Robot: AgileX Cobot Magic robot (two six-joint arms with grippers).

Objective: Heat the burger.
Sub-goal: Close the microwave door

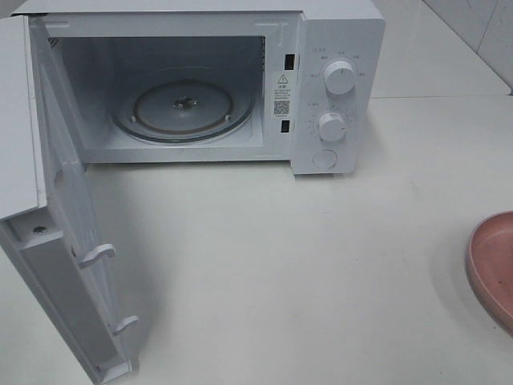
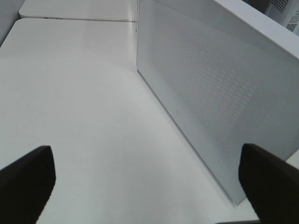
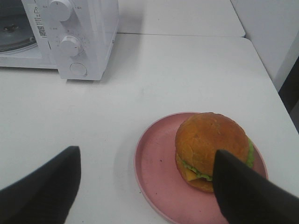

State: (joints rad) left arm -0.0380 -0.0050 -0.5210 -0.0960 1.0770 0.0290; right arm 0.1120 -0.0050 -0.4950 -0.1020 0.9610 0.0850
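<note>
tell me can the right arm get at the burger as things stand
Probably yes: the right gripper is partly open, a good way higher than the burger, which sits uncovered on the pink plate, with nothing between them.

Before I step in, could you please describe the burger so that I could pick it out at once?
Start at the white microwave with its door open; on the table to the side of its knobs lies a round pink plate. The burger sits on that plate, the only food in view, with a golden-brown bun and green lettuce showing.
</note>
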